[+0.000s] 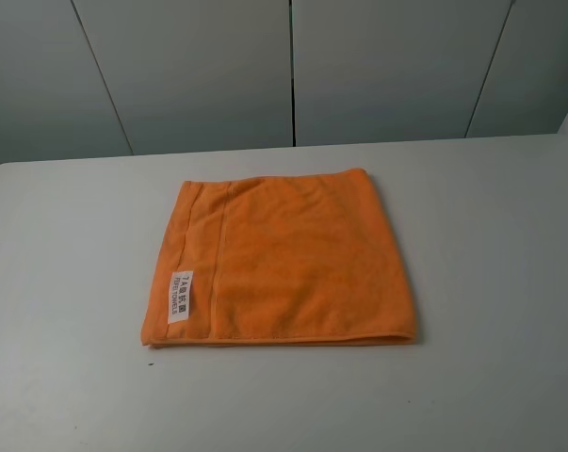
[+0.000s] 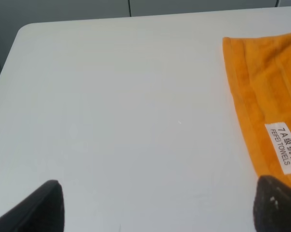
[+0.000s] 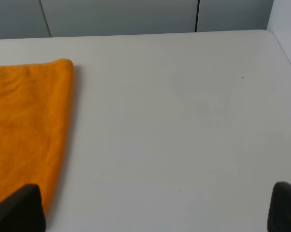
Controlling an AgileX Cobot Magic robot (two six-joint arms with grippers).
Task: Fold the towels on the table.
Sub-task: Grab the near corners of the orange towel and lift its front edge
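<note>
Centrally, orange towel [image 1: 279, 259] lay flat on table [image 1: 67, 282]; left gripper [image 2: 159, 200] and right gripper [image 3: 155, 205] gaped wide, empty.

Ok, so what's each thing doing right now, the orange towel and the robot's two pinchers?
Towel: lying flat on the table, nobody holding it.
Label: facing up, print showing.
Left gripper: open, holding nothing.
Right gripper: open, holding nothing.
</note>
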